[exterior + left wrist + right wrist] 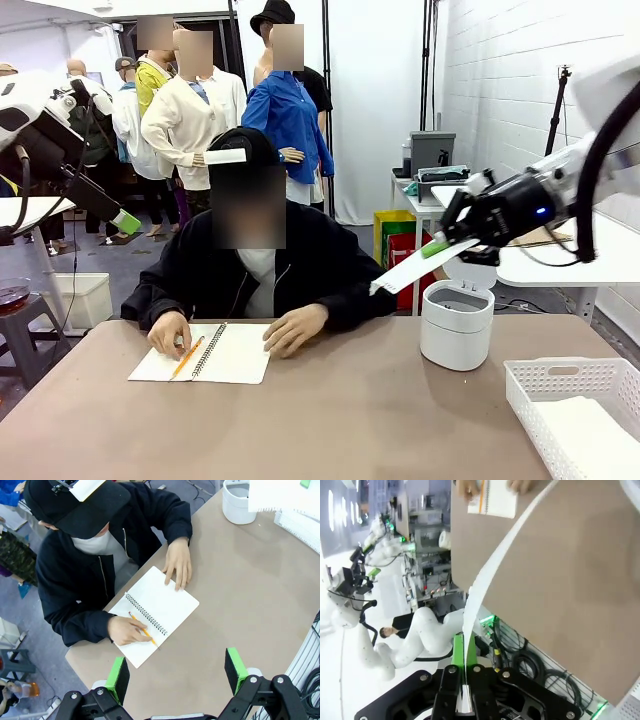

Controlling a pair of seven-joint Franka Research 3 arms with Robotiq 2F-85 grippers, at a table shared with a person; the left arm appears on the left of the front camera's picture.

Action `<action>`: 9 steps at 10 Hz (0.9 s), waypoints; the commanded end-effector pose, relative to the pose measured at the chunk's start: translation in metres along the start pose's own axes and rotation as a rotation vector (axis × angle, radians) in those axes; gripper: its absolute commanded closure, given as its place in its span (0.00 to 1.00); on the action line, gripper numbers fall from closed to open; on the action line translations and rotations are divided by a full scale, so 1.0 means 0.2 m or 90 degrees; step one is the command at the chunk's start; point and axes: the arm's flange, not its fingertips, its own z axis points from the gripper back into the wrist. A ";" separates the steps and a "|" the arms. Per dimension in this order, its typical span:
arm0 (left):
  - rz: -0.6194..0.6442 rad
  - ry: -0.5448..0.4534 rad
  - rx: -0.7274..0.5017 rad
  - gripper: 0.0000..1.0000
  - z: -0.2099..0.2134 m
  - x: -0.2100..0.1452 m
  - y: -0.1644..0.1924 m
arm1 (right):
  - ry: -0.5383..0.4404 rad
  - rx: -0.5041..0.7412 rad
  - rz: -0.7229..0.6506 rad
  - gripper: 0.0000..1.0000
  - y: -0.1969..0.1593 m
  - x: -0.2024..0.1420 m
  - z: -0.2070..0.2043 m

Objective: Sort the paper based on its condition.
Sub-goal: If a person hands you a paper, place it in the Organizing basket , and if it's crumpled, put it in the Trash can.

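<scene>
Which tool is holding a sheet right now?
The right tool, pinched shut on the paper and holding it in the air beside the white round bin. The left tool is open and empty, above the person's notebook.

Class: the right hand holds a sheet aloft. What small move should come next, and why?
Probably carry the right hand rightward and lower toward the basket: its paper looks flat and uncrumpled, and flat white sheets seem to lie there.

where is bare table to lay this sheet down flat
Widest bare table for the sheet: the middle, between the spiral notebook and the white bin, running to the near edge. Crowded: the right near corner with the white basket, and the notebook under the person's hands.
</scene>
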 end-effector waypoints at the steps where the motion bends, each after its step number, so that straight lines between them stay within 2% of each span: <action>1: 0.001 0.006 0.004 0.00 0.00 -0.01 0.00 | -0.022 -0.019 -0.031 1.00 -0.08 -0.10 0.16; 4: 0.001 0.006 0.004 0.00 0.00 -0.01 0.00 | -0.057 -0.007 -0.089 1.00 -0.31 -0.19 0.41; 7: 0.001 0.006 0.004 0.00 0.00 -0.01 0.00 | -0.079 0.011 -0.135 1.00 -0.63 -0.31 0.60; 9: 0.001 0.006 0.004 0.00 0.00 -0.01 0.00 | -0.066 0.022 -0.170 1.00 -0.81 -0.39 0.67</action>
